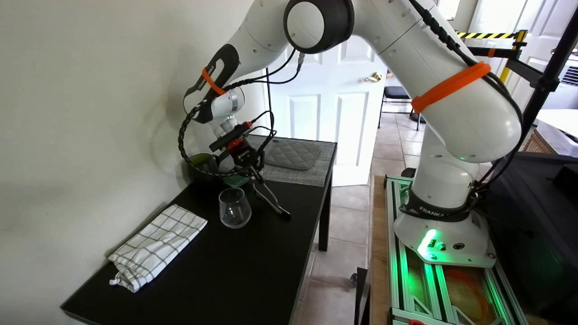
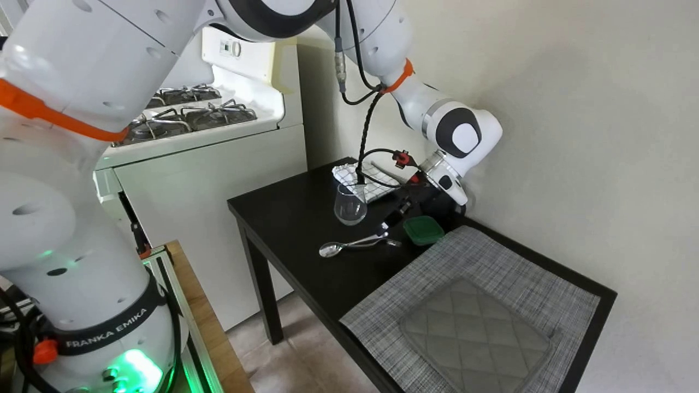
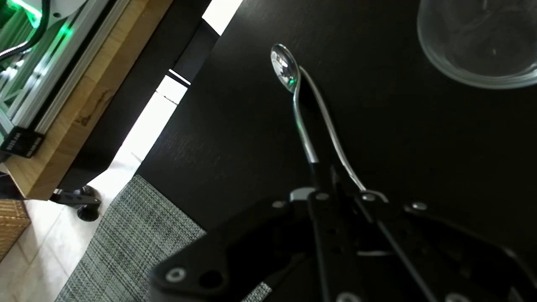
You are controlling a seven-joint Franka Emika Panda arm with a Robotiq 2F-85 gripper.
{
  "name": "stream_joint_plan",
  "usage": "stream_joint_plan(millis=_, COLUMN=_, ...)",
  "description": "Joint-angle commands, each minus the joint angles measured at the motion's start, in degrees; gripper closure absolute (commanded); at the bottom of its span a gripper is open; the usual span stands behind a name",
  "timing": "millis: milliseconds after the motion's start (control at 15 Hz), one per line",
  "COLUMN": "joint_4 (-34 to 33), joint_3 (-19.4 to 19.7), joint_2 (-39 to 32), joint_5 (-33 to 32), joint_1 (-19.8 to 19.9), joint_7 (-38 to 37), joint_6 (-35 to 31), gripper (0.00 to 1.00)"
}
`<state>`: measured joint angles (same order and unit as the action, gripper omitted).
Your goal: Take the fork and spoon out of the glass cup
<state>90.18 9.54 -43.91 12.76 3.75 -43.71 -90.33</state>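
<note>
End effector (image 3: 327, 172) down by the spoon (image 3: 289, 75), I have my jaws close together with a slim gap showing; the spoon's handle runs right up to their tips, but I cannot tell whether they pinch it or only touch it. The fork (image 3: 330, 126) lies just beside, running in under my jaws. Both are out of the cup (image 1: 235, 208) and over the counter (image 1: 244, 271), so I judge the taking-out done and a clean let-go the step in hand. If I do hold the handle, I should lower it until it lies flat, part the jaws slowly and only a little, since the fork is close on one side, then draw back along my own slant so neither piece is dragged. The cup stands upright, near but apart; I want no sideways swing into it, nor into the green tub (image 2: 423, 230). Farther back, my wrist (image 2: 461, 136) is folded, tipping me down and toward the base (image 1: 445, 232), while the arm (image 1: 406, 58) arches high, well bent, between the base and the counter.
</note>
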Motion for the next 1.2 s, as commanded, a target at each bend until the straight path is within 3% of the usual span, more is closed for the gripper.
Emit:
stream_joint_plan(millis=0, joint_4=-0.21, joint_3=-0.23, joint_2=-0.58, joint_5=-1.59, joint_1=-0.60, joint_7=1.95, joint_6=-3.57, gripper=0.98)
stream_joint_plan(millis=467, joint_4=1.46, joint_3=-0.88, joint_2=0.25, joint_5=-2.06, joint_1=-1.35, joint_7=5.94, joint_6=-10.58, gripper=0.98)
stream_joint_plan(millis=1133, joint_4=3.17, joint_3=-0.96, joint_2=0.89, joint_5=-2.48, joint_1=-2.25, joint_7=9.45, joint_6=-14.24, gripper=0.98)
